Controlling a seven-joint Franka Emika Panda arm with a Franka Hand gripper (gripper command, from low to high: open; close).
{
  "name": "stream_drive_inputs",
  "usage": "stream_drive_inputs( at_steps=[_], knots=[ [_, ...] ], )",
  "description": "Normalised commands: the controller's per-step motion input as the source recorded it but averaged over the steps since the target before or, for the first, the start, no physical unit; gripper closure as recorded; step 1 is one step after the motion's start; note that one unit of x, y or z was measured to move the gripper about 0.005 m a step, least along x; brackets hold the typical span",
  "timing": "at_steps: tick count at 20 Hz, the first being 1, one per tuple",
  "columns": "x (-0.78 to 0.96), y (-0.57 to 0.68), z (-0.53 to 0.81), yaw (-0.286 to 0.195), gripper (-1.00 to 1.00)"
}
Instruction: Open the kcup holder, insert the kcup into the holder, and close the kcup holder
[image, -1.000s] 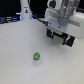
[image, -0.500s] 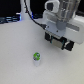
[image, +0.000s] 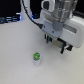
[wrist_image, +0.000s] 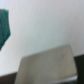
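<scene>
One pod (image: 36, 57), green-lidded, upright on the white table (image: 15, 50). Gripper (image: 58, 44) above it toward the exterior view's right, apart; jaws open.

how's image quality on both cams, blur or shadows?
Exterior view: low-res and soft; small white pod with green lid readable, tool edges smeared, faint shadow beside the pod. Wrist view: heavily out of focus, only a teal blob and a grey slab.
</scene>
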Motion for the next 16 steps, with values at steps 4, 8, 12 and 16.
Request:
stream_drive_inputs(
  at_steps=[4,8,12,16],
  knots=[
    [0.32,-0.61,0.14,-0.214,-1.00],
    [0.25,-0.42,0.06,-0.183,1.00],
    [0.27,-0.51,0.02,-0.236,-1.00],
    [0.30,-0.39,-0.03,-0.215,-1.00]
  ],
)
